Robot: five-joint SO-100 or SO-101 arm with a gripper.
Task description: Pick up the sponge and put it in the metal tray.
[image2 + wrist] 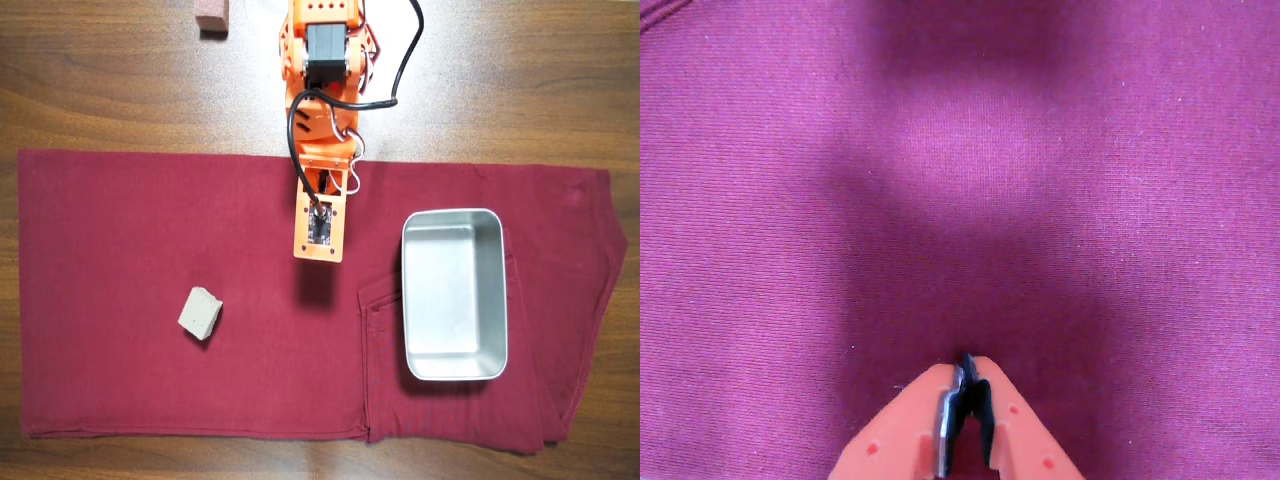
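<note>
The sponge [200, 313], a small pale beige-grey block, lies on the dark red cloth at the lower left in the overhead view. The metal tray [409, 300], shiny and holding nothing, sits on the cloth at the right. My orange gripper [968, 368] enters the wrist view from the bottom edge, its fingers pressed together with nothing between them, above bare cloth. In the overhead view the gripper [319, 255] hangs between sponge and tray, nearer the tray, pointing down the picture. Neither sponge nor tray shows in the wrist view.
A pinkish-brown block [211, 16] rests on the wooden table at the top left, off the cloth [120, 220]. The arm's base [325, 45] and black cable stand at the top centre. The cloth has folds and a pocket seam beside the tray.
</note>
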